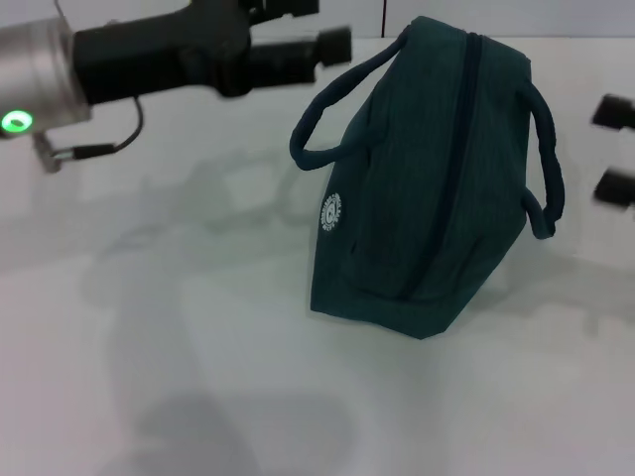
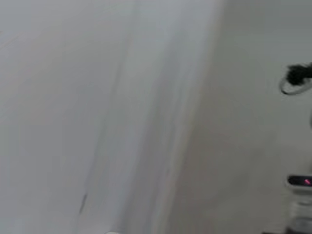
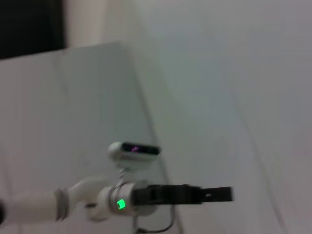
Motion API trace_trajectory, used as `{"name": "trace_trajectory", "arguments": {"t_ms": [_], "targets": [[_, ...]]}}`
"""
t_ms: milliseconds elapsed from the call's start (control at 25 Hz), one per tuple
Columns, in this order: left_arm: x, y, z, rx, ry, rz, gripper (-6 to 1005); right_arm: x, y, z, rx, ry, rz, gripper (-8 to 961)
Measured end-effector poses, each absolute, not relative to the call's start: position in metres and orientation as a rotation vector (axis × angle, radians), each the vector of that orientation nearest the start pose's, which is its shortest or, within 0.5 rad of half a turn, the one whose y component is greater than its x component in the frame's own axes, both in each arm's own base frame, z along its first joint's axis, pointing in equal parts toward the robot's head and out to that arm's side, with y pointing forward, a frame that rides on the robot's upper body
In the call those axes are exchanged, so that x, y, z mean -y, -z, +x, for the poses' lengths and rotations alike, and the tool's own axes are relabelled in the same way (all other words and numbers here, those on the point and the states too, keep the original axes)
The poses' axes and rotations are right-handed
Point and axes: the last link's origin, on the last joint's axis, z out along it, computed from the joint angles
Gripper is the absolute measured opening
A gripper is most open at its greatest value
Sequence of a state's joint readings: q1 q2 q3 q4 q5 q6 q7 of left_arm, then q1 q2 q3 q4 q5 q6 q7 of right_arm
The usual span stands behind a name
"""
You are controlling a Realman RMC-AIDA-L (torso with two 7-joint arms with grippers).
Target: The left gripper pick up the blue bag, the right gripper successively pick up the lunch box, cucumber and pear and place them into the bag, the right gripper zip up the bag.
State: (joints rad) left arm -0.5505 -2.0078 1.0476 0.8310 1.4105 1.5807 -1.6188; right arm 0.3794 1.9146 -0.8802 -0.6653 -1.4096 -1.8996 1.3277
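Note:
The blue bag (image 1: 427, 188) stands on the white table (image 1: 198, 327), its top zip line running closed along the ridge and both loop handles hanging free. My left gripper (image 1: 319, 25) hovers at the upper left, just off the bag's near handle (image 1: 327, 109), open and holding nothing. From the right wrist view the left arm shows side-on, with the left gripper (image 3: 214, 194) at its end. My right gripper (image 1: 615, 149) is at the right edge, beside the far handle, open and empty. The lunch box, cucumber and pear are out of view.
The left arm's silver wrist with a green light (image 1: 17, 122) fills the top left corner. The left wrist camera (image 3: 134, 150) shows in the right wrist view. The left wrist view shows mostly pale blank surface.

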Motion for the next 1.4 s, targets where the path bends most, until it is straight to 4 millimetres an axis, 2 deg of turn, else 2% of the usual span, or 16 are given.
{"name": "trace_trajectory", "arguments": {"t_ms": [160, 280, 440, 600, 760, 920, 1400], "targets": [[-0.332, -0.052, -0.177, 0.279, 1.192, -2.776, 893, -0.28, -0.068, 0.236, -0.088, -1.246, -2.705, 868], [-0.312, -0.057, -0.188, 0.164, 1.229, -2.813, 893, -0.275, -0.053, 0.234, -0.018, -1.206, -2.755, 867], [-0.292, -0.054, -0.205, 0.145, 1.209, -2.876, 893, -0.273, -0.033, 0.235, -0.068, -1.178, -2.811, 866], [-0.278, -0.051, -0.224, 0.227, 1.173, -2.887, 893, -0.274, -0.017, 0.235, -0.077, -1.171, -2.84, 865], [-0.268, -0.053, -0.238, 0.276, 1.172, -2.863, 893, -0.276, -0.005, 0.234, -0.09, -1.125, -2.876, 864], [-0.262, -0.052, -0.243, 0.303, 1.159, -2.884, 893, -0.278, 0.002, 0.234, -0.1, -1.088, -2.892, 863], [-0.255, -0.045, -0.248, 0.357, 1.11, -2.949, 893, -0.287, 0.004, 0.228, -0.093, -1.092, -2.872, 861]]}}
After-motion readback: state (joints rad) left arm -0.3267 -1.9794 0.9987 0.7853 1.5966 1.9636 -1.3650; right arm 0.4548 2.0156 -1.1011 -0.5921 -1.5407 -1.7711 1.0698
